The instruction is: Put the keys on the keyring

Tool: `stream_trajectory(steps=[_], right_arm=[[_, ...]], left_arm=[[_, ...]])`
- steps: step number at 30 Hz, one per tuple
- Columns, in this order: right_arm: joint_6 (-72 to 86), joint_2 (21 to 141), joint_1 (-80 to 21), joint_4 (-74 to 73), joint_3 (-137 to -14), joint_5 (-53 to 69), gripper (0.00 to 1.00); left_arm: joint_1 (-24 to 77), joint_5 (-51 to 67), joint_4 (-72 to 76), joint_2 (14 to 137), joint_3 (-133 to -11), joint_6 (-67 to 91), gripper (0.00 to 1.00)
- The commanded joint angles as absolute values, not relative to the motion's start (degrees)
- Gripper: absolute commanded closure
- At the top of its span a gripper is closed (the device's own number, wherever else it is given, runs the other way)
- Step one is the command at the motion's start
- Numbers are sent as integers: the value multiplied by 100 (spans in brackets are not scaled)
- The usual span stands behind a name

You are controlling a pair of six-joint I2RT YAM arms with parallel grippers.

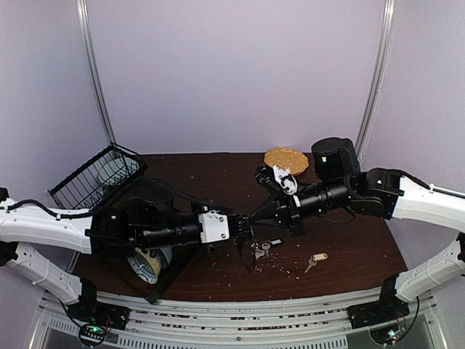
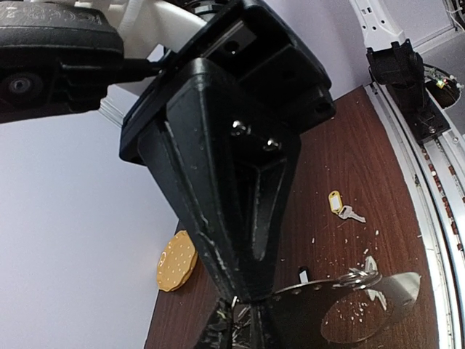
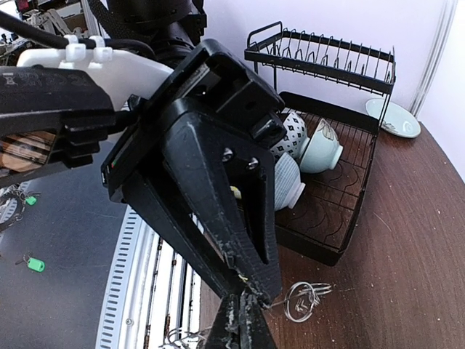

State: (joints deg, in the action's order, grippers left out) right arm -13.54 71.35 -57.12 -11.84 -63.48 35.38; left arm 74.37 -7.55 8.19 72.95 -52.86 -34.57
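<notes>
Nearest on the brown table (image 1: 349, 240) lies the key with the yellow tag (image 1: 316, 259). It is flat and all by itself, well off to the right of both grippers. A bit further in lies the other key (image 1: 261, 249), with its black-and-white tag just beside it. This key sits on the table just in front of the spot where the two grippers meet.

The left gripper (image 1: 243, 231) and the right gripper (image 1: 252, 218) come in from each side, tip to tip. Each one has its jaws squeezed together at the tip. The keyring (image 2: 320, 286) is a thin grey loop. It comes straight out from the pinched tips, so both grippers seem to have hold of it. Neither key is in the jaws.

Far back on the left is a black dish rack (image 1: 98, 174). Far back in the middle is a round yellow disc (image 1: 285, 158).
</notes>
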Motion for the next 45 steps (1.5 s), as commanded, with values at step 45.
stream_trajectory(steps=[45], right_arm=[[-564,7108,-4748,-1504,-6413,5223,73]], left_arm=[[7409,-275,771,7363,-5348,-4471,100]])
